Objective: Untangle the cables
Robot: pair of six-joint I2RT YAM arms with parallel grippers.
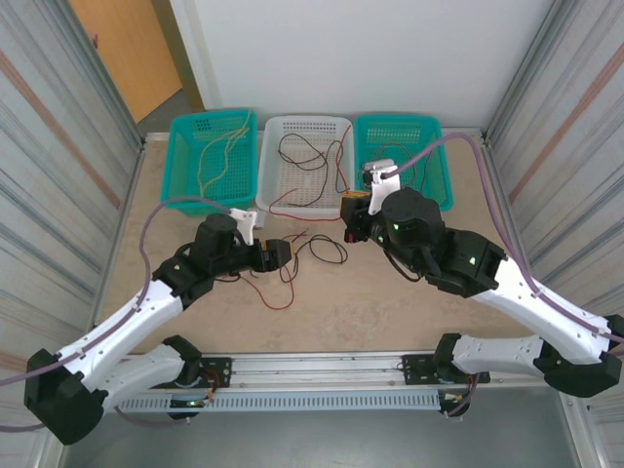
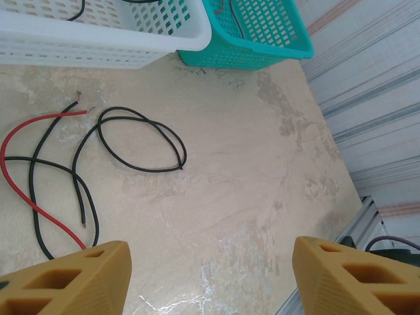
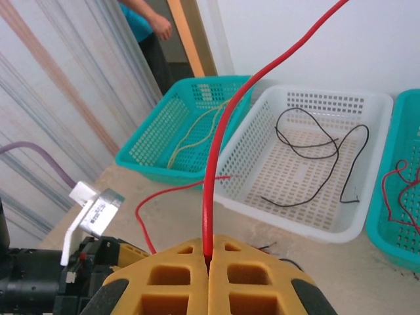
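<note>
Tension should be kept gentle on the thin red flexible wire (image 3: 216, 164) clamped between the closed fingers of the right gripper (image 3: 209, 259) and rising above them, while the looped thin black wire (image 2: 141, 141) lying ahead of the parted, empty fingers of the left gripper (image 2: 210, 252) is loose.

Loose red cable (image 2: 46, 118) across black cables (image 2: 131, 169)

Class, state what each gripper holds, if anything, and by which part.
Right gripper pinches a red cable between shut fingertips; which stretch, unclear. Left gripper, open, holds nothing.
</note>
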